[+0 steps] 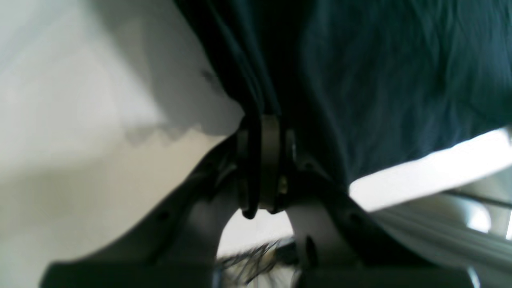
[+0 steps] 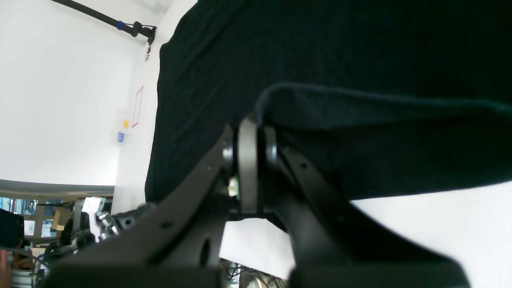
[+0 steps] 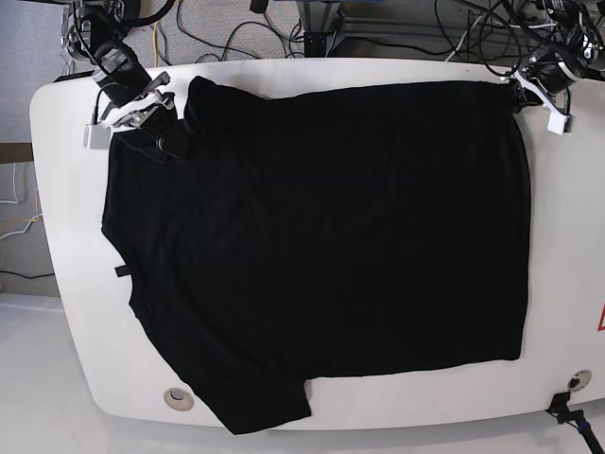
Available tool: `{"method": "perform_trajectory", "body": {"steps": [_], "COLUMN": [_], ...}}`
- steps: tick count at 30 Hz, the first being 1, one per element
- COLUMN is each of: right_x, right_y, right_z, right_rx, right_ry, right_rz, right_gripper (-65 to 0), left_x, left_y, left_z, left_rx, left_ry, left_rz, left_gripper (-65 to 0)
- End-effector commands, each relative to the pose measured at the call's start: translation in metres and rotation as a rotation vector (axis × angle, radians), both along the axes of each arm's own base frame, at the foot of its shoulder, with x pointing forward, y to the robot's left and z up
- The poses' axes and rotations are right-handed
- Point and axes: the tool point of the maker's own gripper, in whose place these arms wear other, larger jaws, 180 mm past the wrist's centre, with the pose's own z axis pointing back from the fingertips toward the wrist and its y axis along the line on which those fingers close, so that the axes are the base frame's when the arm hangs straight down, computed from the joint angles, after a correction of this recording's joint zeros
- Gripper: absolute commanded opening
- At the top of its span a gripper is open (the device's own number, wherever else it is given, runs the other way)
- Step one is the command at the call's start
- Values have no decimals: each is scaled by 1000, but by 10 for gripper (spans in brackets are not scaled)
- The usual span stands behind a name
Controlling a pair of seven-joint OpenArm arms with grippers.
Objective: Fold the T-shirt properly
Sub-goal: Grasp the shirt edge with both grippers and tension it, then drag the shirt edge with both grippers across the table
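The white table [image 3: 66, 312] carries almost nothing but the black T-shirt [image 3: 321, 246], which lies spread flat over most of it, with only a margin of bare table round the edges; spread out like this, I judge, so that a clean fold can be started from its edges. Its long axis runs left to right across the base view: the neck opening with its small tag [image 3: 121, 271] faces the left edge, the hem runs straight down the right side, one sleeve juts toward the near edge at lower left, and the other sleeve is bunched up at the far left corner. No print shows, so the plain side is up or the print is hidden. The two arms sit at the far edge, one at each end of the shirt, which reads as a grip on the far side ready to carry it toward the near side. The right tool [image 3: 165, 132] is at the far left, closed on the cloth by the bunched sleeve and shoulder; its wrist view shows a folded ridge of fabric pinched between the pads. The left tool [image 3: 518, 93] is at the far right corner on the hem, and its wrist view shows it likewise clamped tight on a gathered pleat of cloth, with the shirt draping away from it.
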Motion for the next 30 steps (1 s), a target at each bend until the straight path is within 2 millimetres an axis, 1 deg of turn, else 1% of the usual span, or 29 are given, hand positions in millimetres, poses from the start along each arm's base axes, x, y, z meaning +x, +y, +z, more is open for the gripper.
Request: {"method": "perform_trajectory", "body": {"steps": [1,3,7,10,13,17,21,23,25,27,29,30], "right_x": [-1,-3,0,11,21,34,56,67,77,89,102,108], "right_y": [0,1,1,1,0,-8,-17,-22,-25,-27,-30,-32], "right_z": [10,10,12,19,24,20,20,21,23,21,22,22], "right_rx": [13,14,14,7,6,11,19,24,29,36,44,49], "right_ry": [-30,-28,-38,-73,-101,-105,-133,-146,-157,-154,-158,-161], "right_rz": [6,7,7,7,4,-18,-42,-55,-58,-55,-55,-58], "right_gripper": [-650,-650,-650,-650,-650,-650,-650,-650,-650,-650,-650,-650], "left_x": [-8,-8,3,29,45,76,99,116,127,135,143,147], "left_y": [11,12,17,15,14,14,14,7,1,0,3,5], "left_z": [8,20,39,55,63,80,95,104,111,117,120,117], "left_rx": [78,107,153,168,171,173,175,169,165,165,149,131], "left_ry": [28,3,-54,-131,-173,-257,-323,-365,-390,-416,-421,-408], "left_rz": [-33,-46,-55,-62,-65,-55,-51,-70,-87,-87,-51,-24], "left_gripper": [-650,-650,-650,-650,-650,-650,-650,-650,-650,-650,-650,-650]}}
